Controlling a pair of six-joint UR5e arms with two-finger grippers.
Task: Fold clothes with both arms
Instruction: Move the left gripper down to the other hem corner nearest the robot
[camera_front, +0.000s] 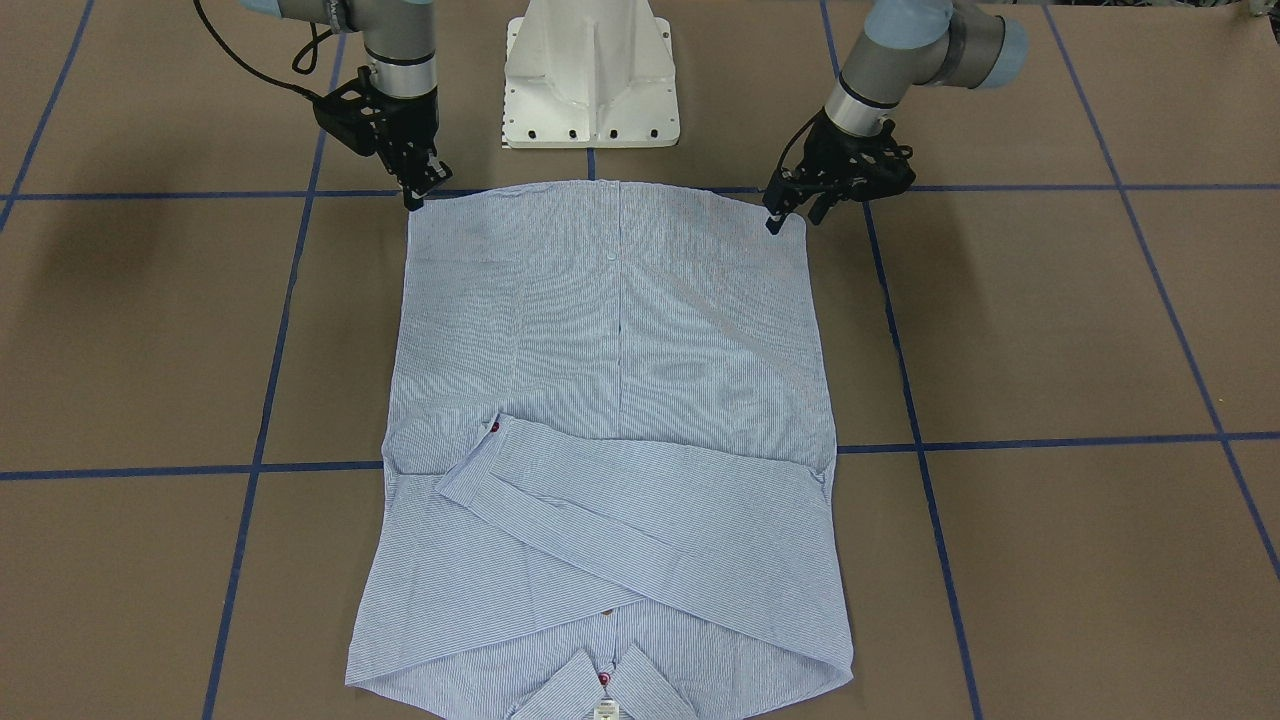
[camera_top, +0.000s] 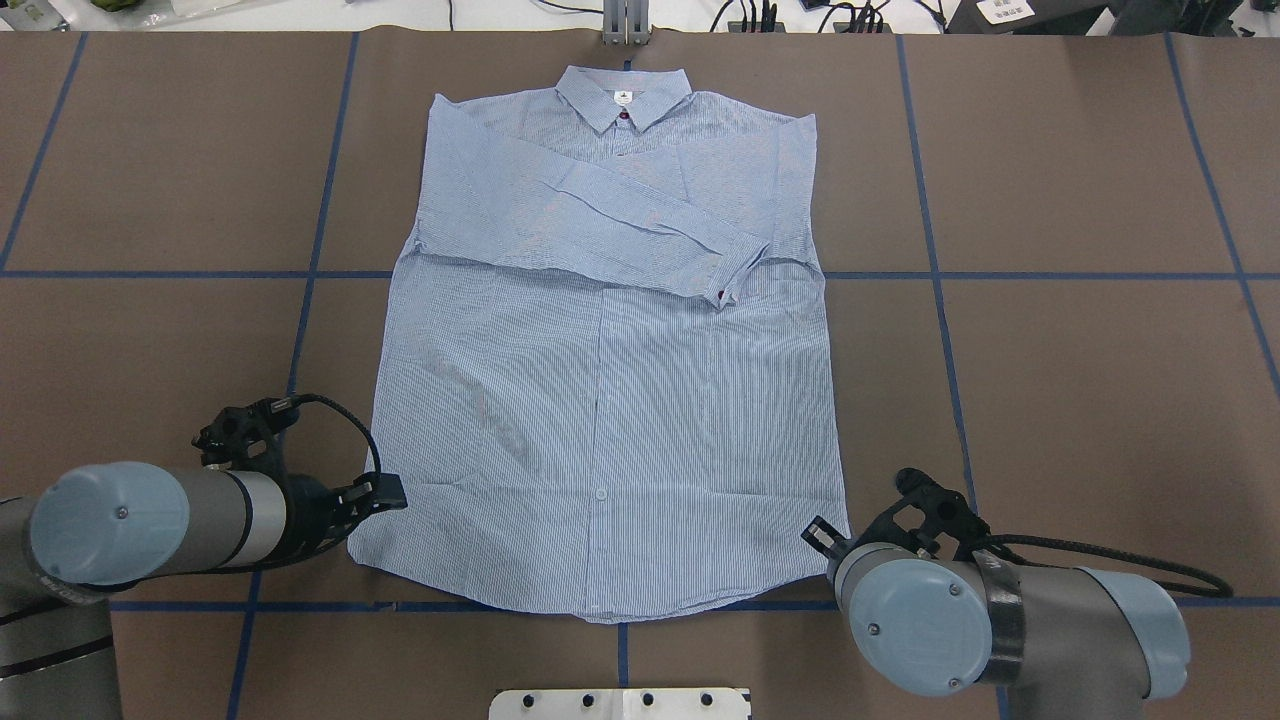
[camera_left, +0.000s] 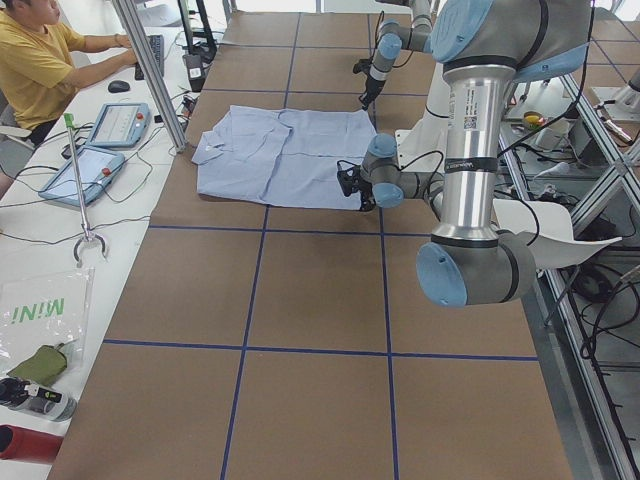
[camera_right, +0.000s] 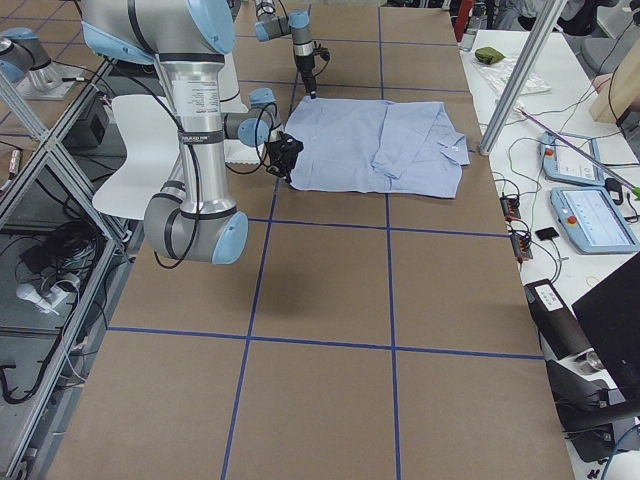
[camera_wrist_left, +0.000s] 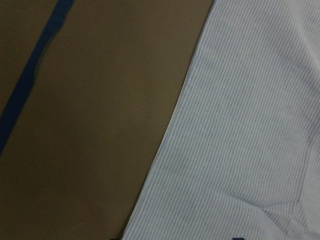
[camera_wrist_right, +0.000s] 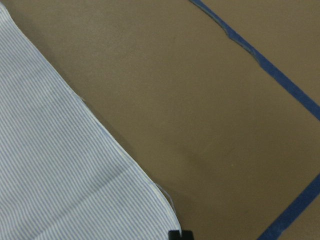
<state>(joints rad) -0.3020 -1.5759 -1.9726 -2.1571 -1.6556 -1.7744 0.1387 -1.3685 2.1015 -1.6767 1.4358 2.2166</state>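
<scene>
The light blue striped shirt (camera_front: 620, 330) lies flat on the brown table, collar (camera_top: 622, 95) at the far side, and one sleeve (camera_top: 600, 215) is folded across the chest. My left gripper (camera_front: 793, 216) hovers low at the hem corner on its side, fingers apart with nothing between them; from overhead the left gripper (camera_top: 388, 492) touches the shirt's side edge. My right gripper (camera_front: 425, 188) stands shut at the other hem corner, and overhead the right gripper (camera_top: 822, 535) is just off the cloth. Both wrist views show only shirt edge (camera_wrist_left: 250, 125) (camera_wrist_right: 60, 175) and bare table.
The white pedestal base (camera_front: 592, 75) stands just behind the hem. Blue tape lines (camera_front: 1050, 442) grid the brown table. In the left side view a seated person (camera_left: 40, 60) and tablets (camera_left: 85, 170) are at a side bench beyond the collar end.
</scene>
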